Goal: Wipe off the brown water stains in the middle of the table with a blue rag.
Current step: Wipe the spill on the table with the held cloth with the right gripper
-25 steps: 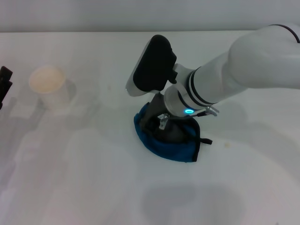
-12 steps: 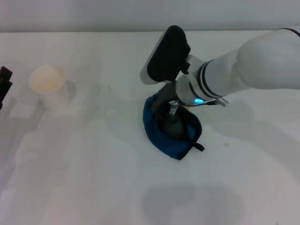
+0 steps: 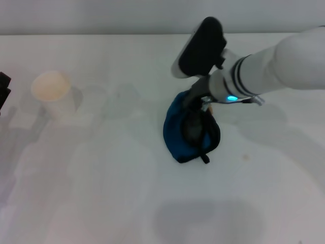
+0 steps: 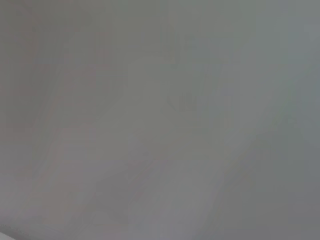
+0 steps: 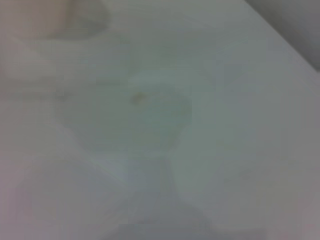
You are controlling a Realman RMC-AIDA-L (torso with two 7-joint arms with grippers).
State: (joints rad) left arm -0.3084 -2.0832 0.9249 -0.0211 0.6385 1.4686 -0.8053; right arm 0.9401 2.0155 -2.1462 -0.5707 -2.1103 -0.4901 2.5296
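Head view: right end effector point(image 3: 194, 127) presses the bunched blue rag point(image 3: 179, 136) onto the worktop point(image 3: 101, 193), finger opening indiscernible; mid-wipe, next sweep toward the droplet point(image 3: 246, 157) beside it.

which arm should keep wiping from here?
Right. The right gripper is pressed into the blue rag mid-table, while the left gripper sits at the far left edge, well away.

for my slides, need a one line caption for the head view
Right gripper presses the bunched blue rag onto the white table, paper cup far left.
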